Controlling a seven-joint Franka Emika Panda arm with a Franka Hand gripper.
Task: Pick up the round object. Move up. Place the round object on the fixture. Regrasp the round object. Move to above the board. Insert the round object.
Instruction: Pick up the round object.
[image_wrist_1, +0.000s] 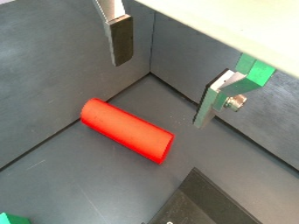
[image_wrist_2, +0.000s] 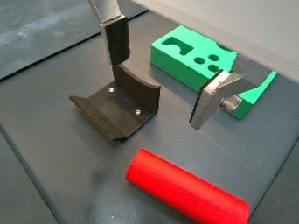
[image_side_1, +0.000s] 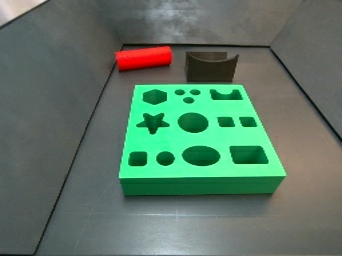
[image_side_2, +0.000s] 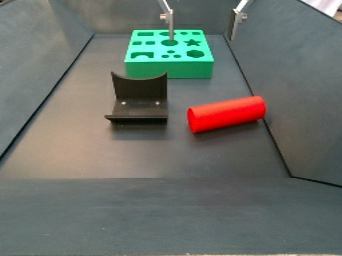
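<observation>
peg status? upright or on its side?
On its side. The round object lies flat on the floor beside the fixture, its long side down in both side views. The tool is open, not touching it.

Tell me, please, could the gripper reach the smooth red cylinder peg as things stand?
Probably yes: the open gripper hangs above, and the smooth red cylinder peg lies alone on the floor, apart from the dark notched fixture.

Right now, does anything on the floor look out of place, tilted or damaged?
Nothing stands out. The round object lies on its side on the floor beside the fixture, apart from it and intact. The board lies flat, its holes empty. The gripper hangs open above the floor, holding nothing.
</observation>
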